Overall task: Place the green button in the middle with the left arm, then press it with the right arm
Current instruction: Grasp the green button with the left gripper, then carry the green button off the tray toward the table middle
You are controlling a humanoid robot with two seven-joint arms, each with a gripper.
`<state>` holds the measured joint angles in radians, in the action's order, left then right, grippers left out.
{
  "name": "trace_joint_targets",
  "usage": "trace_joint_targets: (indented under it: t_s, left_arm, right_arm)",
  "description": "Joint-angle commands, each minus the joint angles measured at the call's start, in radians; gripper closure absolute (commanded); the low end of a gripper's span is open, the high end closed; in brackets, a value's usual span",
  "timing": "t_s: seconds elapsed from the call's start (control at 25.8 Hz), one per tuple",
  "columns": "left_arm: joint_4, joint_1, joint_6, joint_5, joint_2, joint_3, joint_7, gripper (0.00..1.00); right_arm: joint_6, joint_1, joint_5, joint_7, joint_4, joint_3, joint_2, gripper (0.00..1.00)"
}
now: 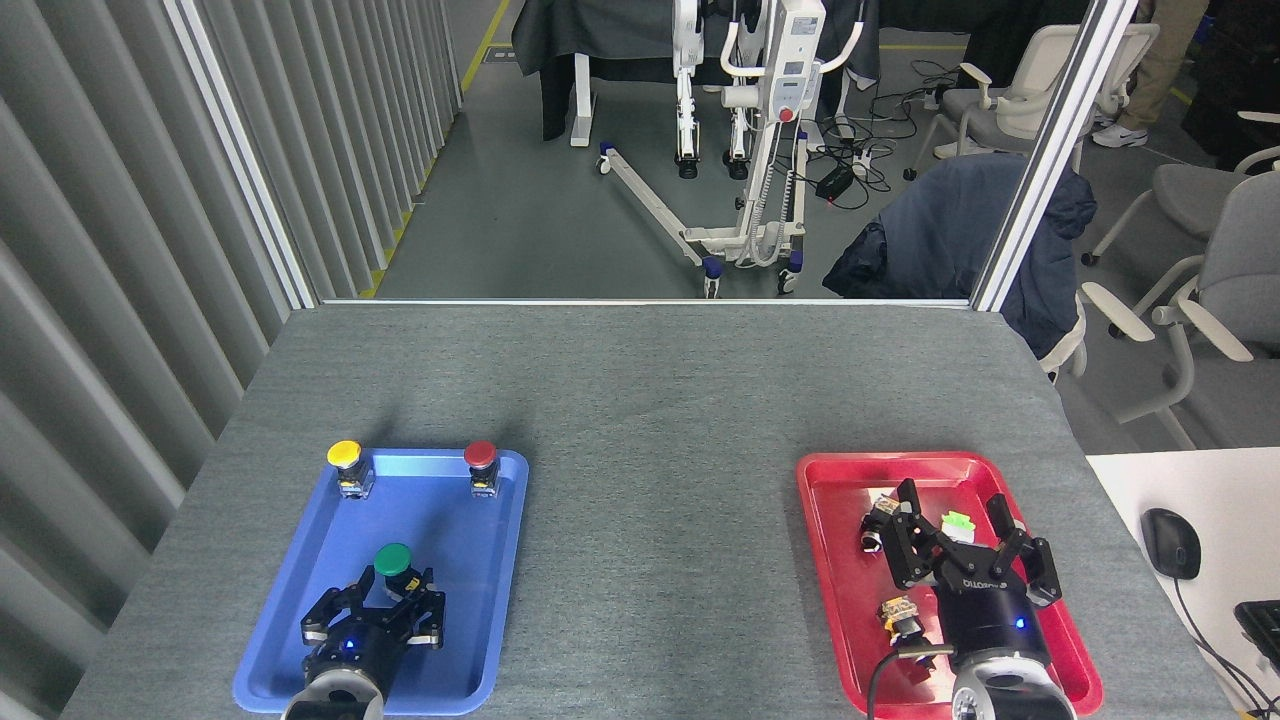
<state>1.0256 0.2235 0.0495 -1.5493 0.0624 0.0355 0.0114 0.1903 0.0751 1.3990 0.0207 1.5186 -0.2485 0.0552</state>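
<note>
So my left gripper (pixel 385 598) is down in the blue tray (pixel 300 590) with its fingers on either side of the green button (pixel 393 562). The base sits right between the tips and the green cap pokes out just past them, but I can't tell if I've actually clamped it or I'm only bracketing it. The yellow button (pixel 344 455) and red button (pixel 480 455) are well ahead of the gripper at the tray's far corners. Looks like the pickup step, so next comes a firm squeeze, a lift, then a carry off to its right onto the middle (pixel 660 520). My right gripper (pixel 968 545) hangs over the red tray (pixel 830 560), fingers spread, holding nothing.
</note>
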Motion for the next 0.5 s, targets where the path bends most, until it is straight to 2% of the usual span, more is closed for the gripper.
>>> trace_joint_targets:
  t_s: [0.0, 0.08, 0.19, 0.31, 0.47]
  left_arm:
    - [0.008, -0.006, 0.009, -0.002, 0.002, -0.002, -0.001, 0.81]
    - [0.01, -0.004, 0.03, -0.003, 0.002, -0.002, -0.001, 0.99]
    - [0.034, -0.001, 0.046, -0.002, 0.004, 0.0, -0.001, 1.0]
    - [0.136, -0.012, 0.056, 0.003, 0.002, -0.002, -0.001, 1.0]
    - [0.252, -0.016, 0.145, 0.002, -0.027, -0.051, -0.001, 1.0]
  right_arm:
    - [0.0, 0.0, 0.0, -0.001, 0.0, 0.0, 0.0, 0.0]
    - [0.001, 0.0, 0.0, 0.001, 0.0, -0.002, -0.003, 0.0]
    - [0.001, 0.0, 0.0, -0.001, 0.0, -0.002, -0.002, 0.0]
    - [0.001, 0.0, 0.0, -0.001, 0.0, -0.001, 0.002, 0.0]
    - [0.003, 0.0, 0.0, 0.001, 0.0, 0.0, 0.003, 0.0]
